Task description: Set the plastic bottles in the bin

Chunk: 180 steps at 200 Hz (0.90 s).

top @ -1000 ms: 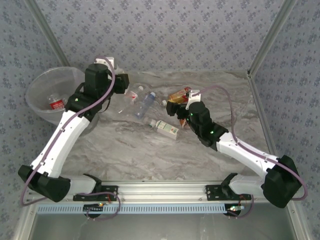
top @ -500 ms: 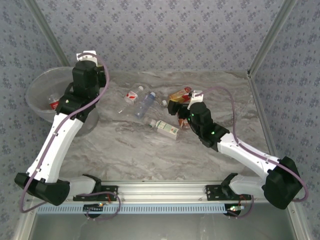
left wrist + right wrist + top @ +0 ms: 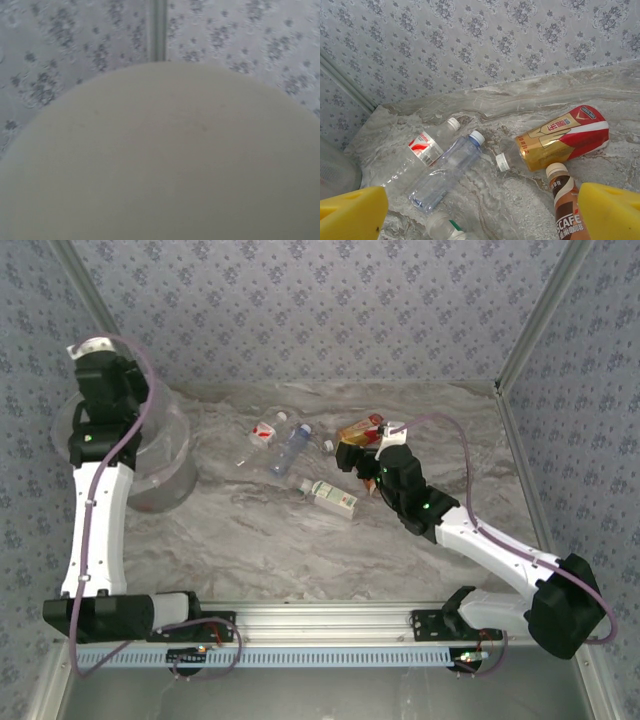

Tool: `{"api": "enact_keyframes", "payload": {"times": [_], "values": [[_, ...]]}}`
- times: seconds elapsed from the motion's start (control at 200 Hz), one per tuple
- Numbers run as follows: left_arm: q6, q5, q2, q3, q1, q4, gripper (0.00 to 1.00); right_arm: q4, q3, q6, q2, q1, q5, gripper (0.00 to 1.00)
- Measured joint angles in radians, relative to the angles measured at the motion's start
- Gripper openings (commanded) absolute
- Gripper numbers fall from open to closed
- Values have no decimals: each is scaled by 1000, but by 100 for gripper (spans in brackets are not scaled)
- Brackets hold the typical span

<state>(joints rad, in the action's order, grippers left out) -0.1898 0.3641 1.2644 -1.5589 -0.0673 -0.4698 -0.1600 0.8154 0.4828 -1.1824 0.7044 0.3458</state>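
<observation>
My right gripper (image 3: 480, 212), fingers spread, is hovering by the coffee bottle (image 3: 566, 200) at five o'clock; I am recommending centring across its body.

Grey-blue floral wallpaper (image 3: 330, 310) covers the upper frame. Metal corner posts (image 3: 534, 320) slant at upper left and right. A grey marbled tabletop (image 3: 280, 540) fills the centre.

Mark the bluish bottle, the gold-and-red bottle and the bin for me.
bluish bottle (image 3: 447, 172), right wrist view, middle of its clear body.
gold-and-red bottle (image 3: 562, 137), right wrist view, on its label.
bin (image 3: 168, 455), top external view, on the wall facing the bottles.
</observation>
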Motion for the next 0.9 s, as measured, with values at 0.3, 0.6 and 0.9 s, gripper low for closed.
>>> {"api": "enact_keyframes", "payload": {"times": [0.3, 0.6, 0.9], "values": [[-201, -194, 31, 126, -176, 2, 49, 16, 0, 0, 10, 0, 0, 99], [-327, -326, 63, 222, -232, 1, 57, 22, 0, 0, 16, 0, 0, 99], [-408, -379, 131, 226, -234, -6, 81, 23, 0, 0, 16, 0, 0, 99]]}}
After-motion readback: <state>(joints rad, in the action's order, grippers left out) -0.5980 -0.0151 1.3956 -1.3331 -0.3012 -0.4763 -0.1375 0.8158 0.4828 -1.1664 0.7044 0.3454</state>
